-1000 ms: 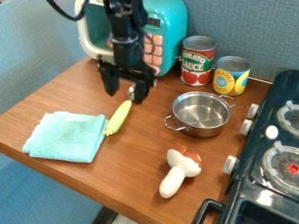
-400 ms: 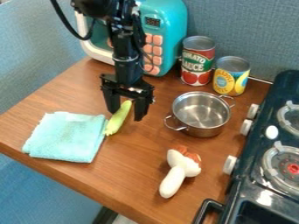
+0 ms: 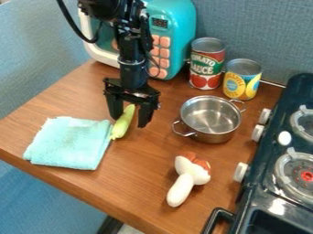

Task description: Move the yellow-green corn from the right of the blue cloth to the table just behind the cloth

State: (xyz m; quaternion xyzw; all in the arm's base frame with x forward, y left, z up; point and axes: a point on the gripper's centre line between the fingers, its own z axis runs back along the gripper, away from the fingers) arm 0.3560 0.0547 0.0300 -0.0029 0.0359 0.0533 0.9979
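1. The gripper (image 3: 129, 122) hangs over the worktop (image 3: 137, 171) with its fingers set wide, one on either side of the yellow-green corn (image 3: 123, 123). Whether either finger touches it cannot be told from this angle.
2. The corn lies aslant on the wood, its lower end at the right edge of the folded turquoise cloth (image 3: 67, 142); its upper end runs up between the fingers, and whatever lies beyond that is hidden behind the gripper.
3. The black arm (image 3: 132, 55) is cut off by the top edge and covers part of the front of the teal toy microwave (image 3: 182, 27), which is itself cropped above.
4. The stove (image 3: 260, 196) runs out of view on the right, so its burners show only in part.
5. To the right of the gripper, well apart from it, stands a steel pot (image 3: 214, 136); behind the pot are a red-labelled can (image 3: 207, 68) and a yellow-labelled can (image 3: 241, 81).
6. Nearer the viewer lies a white toy (image 3: 186, 179) with a reddish-brown patch, perhaps a mushroom, though its far side is hard to make out.
7. Compared with the earliest frame, the gripper is lower and nearer the viewer, now astride the corn. Since the second frame it shifts only slightly left.
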